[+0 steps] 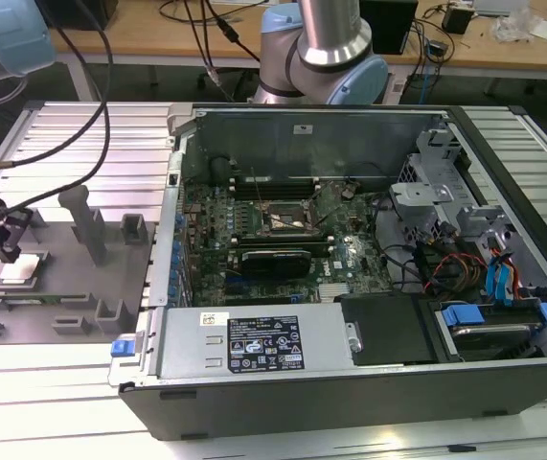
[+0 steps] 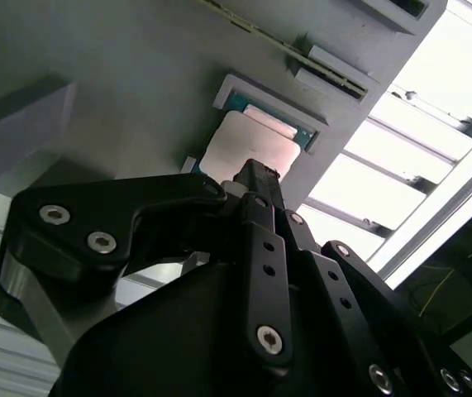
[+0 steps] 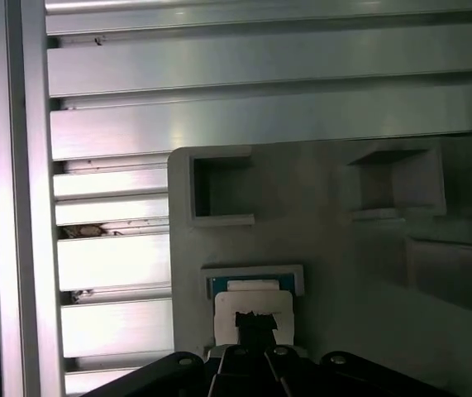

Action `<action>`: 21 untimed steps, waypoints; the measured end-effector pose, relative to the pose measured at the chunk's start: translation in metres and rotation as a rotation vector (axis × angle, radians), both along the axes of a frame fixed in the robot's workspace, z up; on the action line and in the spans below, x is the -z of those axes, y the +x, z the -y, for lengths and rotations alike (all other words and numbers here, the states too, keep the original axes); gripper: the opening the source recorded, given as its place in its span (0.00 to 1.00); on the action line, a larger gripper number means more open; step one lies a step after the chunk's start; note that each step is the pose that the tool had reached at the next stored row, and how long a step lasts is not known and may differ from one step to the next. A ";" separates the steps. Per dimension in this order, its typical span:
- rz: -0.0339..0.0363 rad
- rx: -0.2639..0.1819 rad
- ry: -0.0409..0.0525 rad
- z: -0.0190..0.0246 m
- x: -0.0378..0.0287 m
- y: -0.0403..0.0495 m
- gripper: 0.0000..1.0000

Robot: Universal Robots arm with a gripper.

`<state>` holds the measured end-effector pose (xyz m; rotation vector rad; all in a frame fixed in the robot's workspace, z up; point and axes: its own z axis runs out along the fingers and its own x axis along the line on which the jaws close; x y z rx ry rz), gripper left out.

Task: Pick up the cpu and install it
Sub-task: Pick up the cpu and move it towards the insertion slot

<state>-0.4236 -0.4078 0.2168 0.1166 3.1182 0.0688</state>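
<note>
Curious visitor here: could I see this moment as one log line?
tool: over cpu | cpu: in fixture | install: not yet done

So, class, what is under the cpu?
A framed pocket in the grey fixture, with a green edge showing. The pocket's floor is hidden by the cpu and claw.

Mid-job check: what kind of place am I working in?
Probably a robotics lab bench set up for PC assembly: an open computer case on a slatted aluminium table, a grey fixture plate holding the cpu, and cable-strewn wooden desks behind.
</note>
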 end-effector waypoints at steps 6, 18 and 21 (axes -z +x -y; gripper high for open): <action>-0.0001 0.000 -0.0001 0.0025 0.0012 -0.0001 0.11; 0.0000 0.000 -0.0001 0.0029 0.0014 -0.0001 0.42; -0.0001 0.000 -0.0001 0.0030 0.0014 -0.0001 0.54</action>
